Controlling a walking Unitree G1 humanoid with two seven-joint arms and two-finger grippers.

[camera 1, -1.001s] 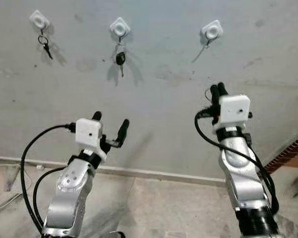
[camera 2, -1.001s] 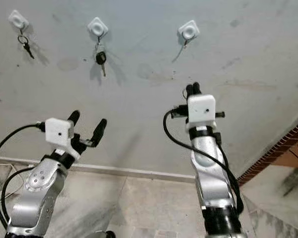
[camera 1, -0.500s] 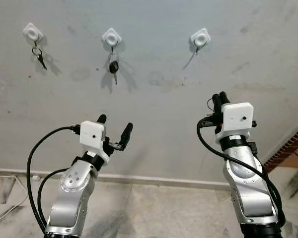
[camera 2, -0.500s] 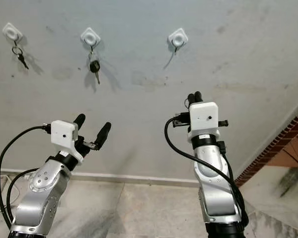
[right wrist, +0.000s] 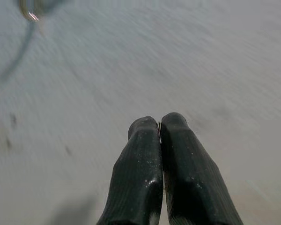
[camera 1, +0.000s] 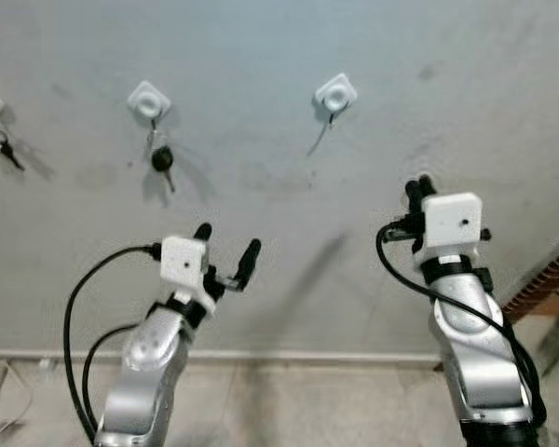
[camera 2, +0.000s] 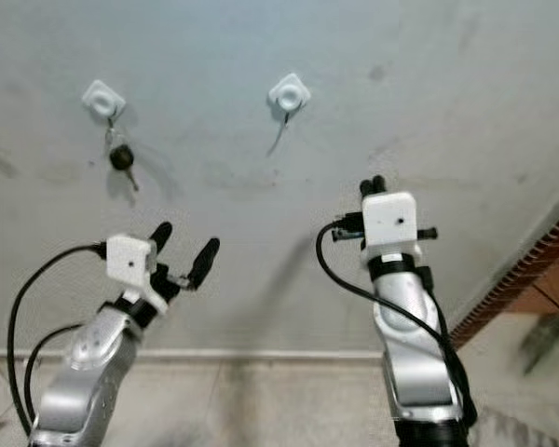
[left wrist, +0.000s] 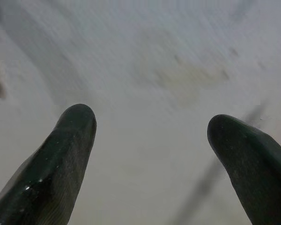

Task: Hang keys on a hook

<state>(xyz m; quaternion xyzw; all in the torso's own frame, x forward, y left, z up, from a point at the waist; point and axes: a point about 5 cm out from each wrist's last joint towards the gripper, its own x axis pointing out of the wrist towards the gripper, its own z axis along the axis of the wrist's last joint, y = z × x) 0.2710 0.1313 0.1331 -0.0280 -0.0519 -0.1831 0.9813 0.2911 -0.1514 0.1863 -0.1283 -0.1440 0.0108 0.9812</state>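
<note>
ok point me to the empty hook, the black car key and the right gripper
empty hook (camera 1: 336, 91), left eye view, on its white base plate
black car key (camera 1: 161, 159), left eye view, on its black head below the middle hook
right gripper (right wrist: 159, 125), right wrist view, where the two closed fingertips meet

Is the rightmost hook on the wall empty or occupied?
Empty: the rightmost hook carries no key, unlike the hook beside it with a black key.

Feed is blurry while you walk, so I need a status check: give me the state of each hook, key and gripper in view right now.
Left gripper: open, empty, raised toward the wall.
Right gripper: shut; anything pinched is too small to tell.
Right hook: bare.
Middle hook: holding the black-headed key, which hangs free.
Small key: hanging on the wall at the far left edge.
</note>
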